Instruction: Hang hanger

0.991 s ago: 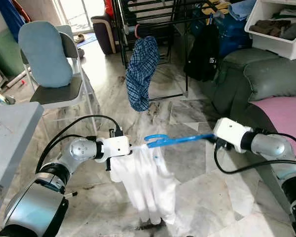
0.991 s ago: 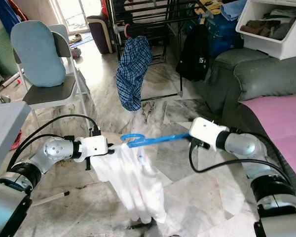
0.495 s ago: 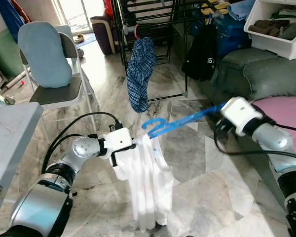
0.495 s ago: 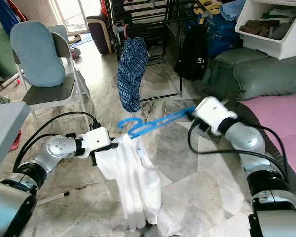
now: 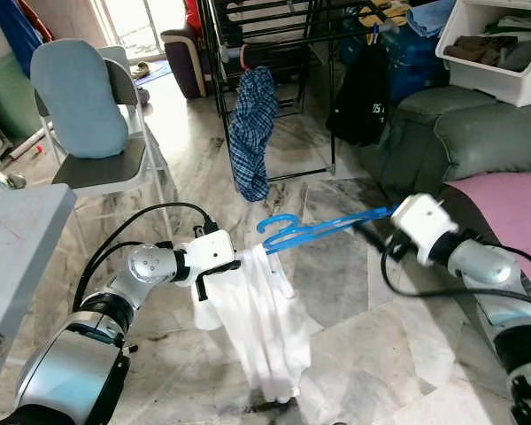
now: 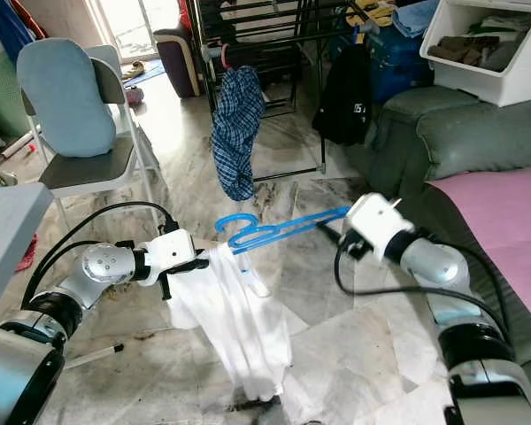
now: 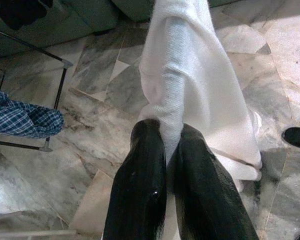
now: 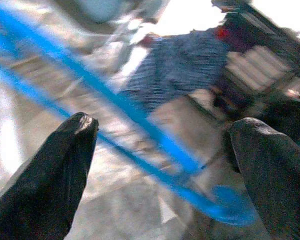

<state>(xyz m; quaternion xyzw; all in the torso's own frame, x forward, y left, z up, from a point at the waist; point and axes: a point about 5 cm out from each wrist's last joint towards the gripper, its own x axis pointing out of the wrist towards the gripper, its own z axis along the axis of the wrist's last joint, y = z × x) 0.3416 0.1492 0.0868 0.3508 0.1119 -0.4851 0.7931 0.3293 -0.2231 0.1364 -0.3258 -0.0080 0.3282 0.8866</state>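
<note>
A blue plastic hanger [image 5: 323, 230] hangs in the air over the marble floor, its hook [image 5: 279, 223] toward my left arm. A white garment [image 5: 265, 328] droops from the hook end above the floor. My left gripper [image 5: 234, 263] is shut on the garment's upper edge; the left wrist view has the cloth pinched between the black fingers [image 7: 140, 165]. My right gripper [image 5: 378, 228] is at the hanger's other end. In the blurred right wrist view its fingers [image 8: 65, 165] stand wide apart with the blue hanger [image 8: 140, 130] running between them.
A black drying rack [image 5: 274, 35] stands ahead with a plaid garment [image 5: 250, 133] and a black garment [image 5: 363, 84] on it. A folding chair [image 5: 97, 168] with a blue cushion is at the left, a grey table [image 5: 18, 230] nearer left, a green sofa [image 5: 478, 142] at the right.
My right gripper and its end of the hanger rose, then dropped back lower. The white garment swung with it. My left gripper kept its hold.
</note>
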